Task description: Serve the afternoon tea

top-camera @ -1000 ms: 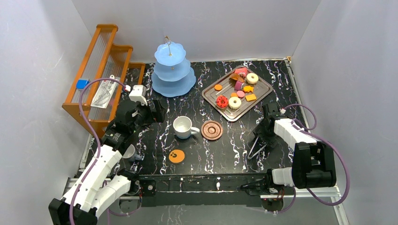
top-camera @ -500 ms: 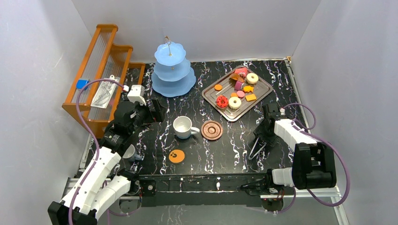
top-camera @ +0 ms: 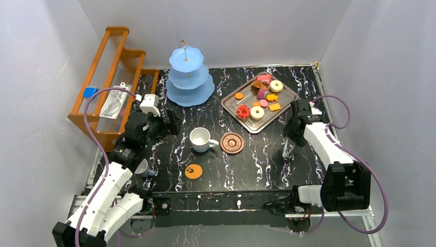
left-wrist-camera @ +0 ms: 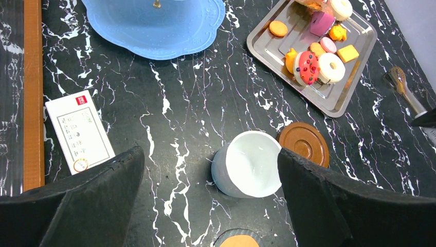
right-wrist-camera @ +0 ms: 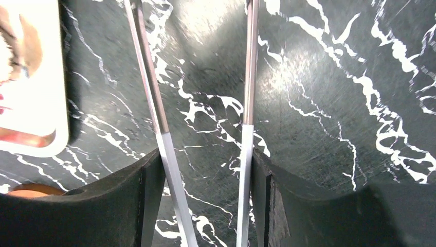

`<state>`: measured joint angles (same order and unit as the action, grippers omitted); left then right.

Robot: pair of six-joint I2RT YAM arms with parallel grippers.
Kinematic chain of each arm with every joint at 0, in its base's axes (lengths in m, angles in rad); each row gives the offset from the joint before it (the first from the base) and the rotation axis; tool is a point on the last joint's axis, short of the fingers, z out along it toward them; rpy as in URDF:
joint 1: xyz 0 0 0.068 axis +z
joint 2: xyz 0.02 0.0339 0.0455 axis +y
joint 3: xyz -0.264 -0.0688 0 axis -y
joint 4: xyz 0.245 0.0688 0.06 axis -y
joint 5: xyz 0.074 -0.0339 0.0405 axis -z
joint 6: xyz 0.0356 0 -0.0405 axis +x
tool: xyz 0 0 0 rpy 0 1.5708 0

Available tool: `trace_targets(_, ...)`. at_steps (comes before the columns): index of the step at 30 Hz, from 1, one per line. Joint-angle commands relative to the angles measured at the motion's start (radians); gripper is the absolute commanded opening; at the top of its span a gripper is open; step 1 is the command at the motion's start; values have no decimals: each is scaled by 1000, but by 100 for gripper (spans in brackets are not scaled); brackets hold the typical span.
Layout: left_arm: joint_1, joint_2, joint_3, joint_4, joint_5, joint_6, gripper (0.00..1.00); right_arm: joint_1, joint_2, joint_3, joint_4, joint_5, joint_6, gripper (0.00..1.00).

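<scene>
The light-blue three-tier stand point(top-camera: 189, 77) is at the back. Pastries, among them a red one point(top-camera: 243, 111) and a white donut point(top-camera: 257, 112), lie on the silver tray point(top-camera: 227, 104). The white mug point(top-camera: 199, 139) stands beside the brown saucer point(top-camera: 232, 142), with the orange paw-print coaster point(top-camera: 193, 171) nearer the front. The small grey cup point(top-camera: 142, 168) sits partly hidden under my left arm. My left gripper point(left-wrist-camera: 210, 153) hangs open above the table, to the left of and behind the mug point(left-wrist-camera: 252, 164), touching nothing. My right gripper point(right-wrist-camera: 208, 159) is shut on metal tongs point(right-wrist-camera: 154, 103), both blades pressed between its fingers, beside the tray's near right corner.
An orange wooden rack point(top-camera: 110, 77) lines the left edge. A white card point(left-wrist-camera: 79, 131) lies on the table next to it. White walls close in the back and both sides.
My right arm has carried the tongs off the table and back toward the tray's near right corner, its jaws squeezing narrower. The left arm has barely moved.
</scene>
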<state>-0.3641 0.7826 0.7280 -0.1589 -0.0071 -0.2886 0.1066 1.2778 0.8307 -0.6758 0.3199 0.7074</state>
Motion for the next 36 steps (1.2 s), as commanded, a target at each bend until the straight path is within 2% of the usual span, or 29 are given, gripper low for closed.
trace_targets(1, -6, -8, 1, 18, 7, 11, 98, 0, -30, 132, -61, 72, -67, 65)
trace_targets(6, -6, -8, -1, 17, 7, 12, 98, 0, -21, 194, -97, 100, -100, 65)
trace_targets(12, -12, -6, -1, 18, 7, 12, 98, 0, -13, 228, -103, 61, -155, 65)
trace_targets(22, -15, -5, -4, 19, 3, 14, 98, 2, -55, 333, -57, -57, -373, 63)
trace_targets(29, -16, -2, -4, 19, 4, 17, 98, 7, -67, 438, -38, -207, -495, 61)
trace_targets(36, -17, 4, -4, 17, 5, 22, 98, 45, -37, 470, -34, -384, -496, 52)
